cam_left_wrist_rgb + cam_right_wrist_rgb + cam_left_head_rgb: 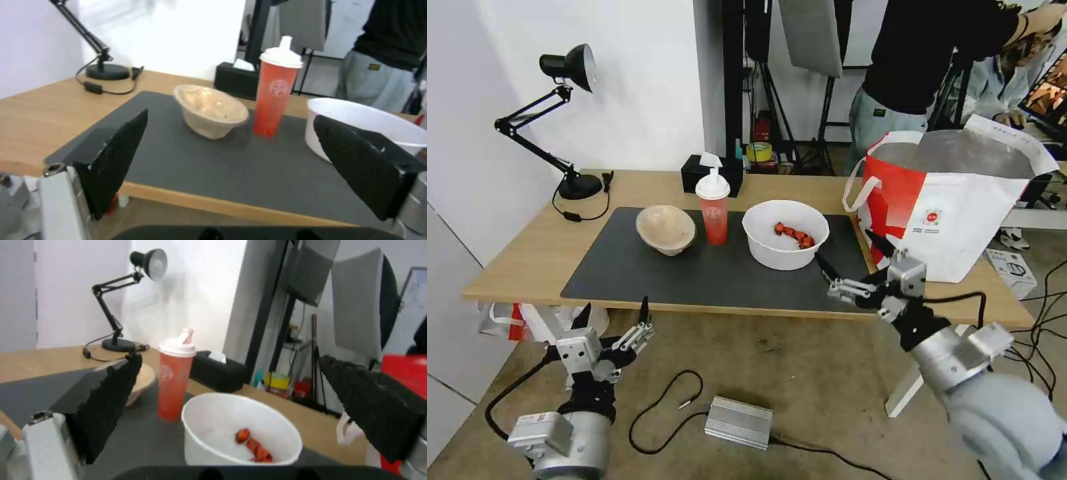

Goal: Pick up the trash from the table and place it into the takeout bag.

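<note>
Right gripper [852, 255] spread wide, just beside white bowl [785, 234] on table [520, 257] mat. Left gripper [614, 313] spread, in front of table edge. Cup [714, 213] logo and bag [954, 200] logo unreadable.

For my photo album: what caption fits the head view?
Right tool open beside white bowl; cup, beige bowl and bag on table.

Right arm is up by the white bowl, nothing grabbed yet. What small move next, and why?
Probably ease the right gripper forward so its open jaws straddle the near rim of the white bowl. It is the trash nearest that gripper and the takeout bag, and both grippers are empty; the left gripper is in front of the table edge.
</note>
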